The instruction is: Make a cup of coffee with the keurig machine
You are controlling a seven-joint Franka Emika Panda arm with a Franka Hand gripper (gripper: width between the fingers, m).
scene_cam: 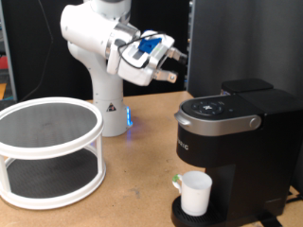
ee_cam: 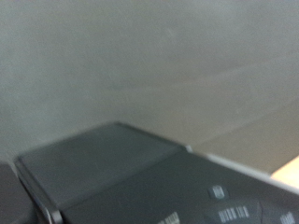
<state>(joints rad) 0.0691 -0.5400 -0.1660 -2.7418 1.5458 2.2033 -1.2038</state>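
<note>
The black keurig machine (scene_cam: 232, 142) stands at the exterior view's right, with its lid down and its silver-grey handle facing front. The white cup (scene_cam: 196, 192) stands upright on the machine's round drip base, under the spout. My gripper (scene_cam: 172, 65) hangs in the air above and to the left of the machine, well clear of its top. Its two silver fingertips stand apart with nothing between them. The wrist view is blurred and shows the machine's black top (ee_cam: 140, 173) with its round buttons (ee_cam: 220, 193) from above. No fingers show in the wrist view.
A white round two-tier rack (scene_cam: 47, 151) with dark mesh shelves stands on the wooden table at the exterior view's left. The arm's white base (scene_cam: 107, 99) stands behind it. A dark panel rises behind the machine.
</note>
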